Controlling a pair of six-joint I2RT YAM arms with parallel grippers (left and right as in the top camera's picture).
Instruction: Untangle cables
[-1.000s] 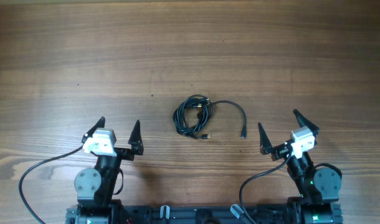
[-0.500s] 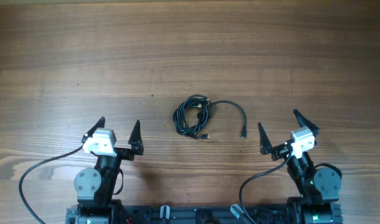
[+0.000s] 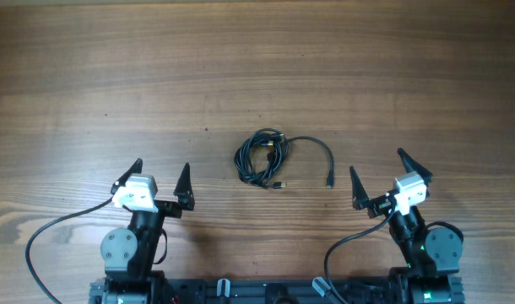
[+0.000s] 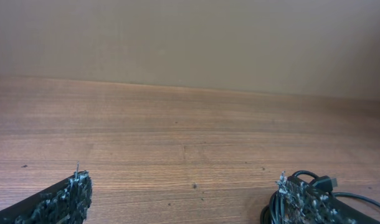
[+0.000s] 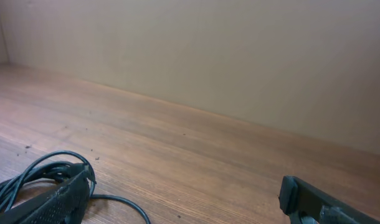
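A small tangle of thin black cables (image 3: pixel 262 157) lies on the wooden table near the middle, with one strand looping out right to a plug (image 3: pixel 330 181). My left gripper (image 3: pixel 160 176) stands open to the lower left of the bundle, well apart from it. My right gripper (image 3: pixel 377 176) stands open to the lower right, close to the loose plug end but not touching. In the left wrist view the cables (image 4: pixel 321 184) peek out behind the right fingertip (image 4: pixel 296 198). In the right wrist view the cables (image 5: pixel 28 177) lie at the lower left behind the left fingertip (image 5: pixel 65 199).
The wooden table (image 3: pixel 257 67) stretches to a plain beige wall (image 4: pixel 190 37) at the back. Thicker black arm cables (image 3: pixel 46 236) curve along the near edge beside the arm bases.
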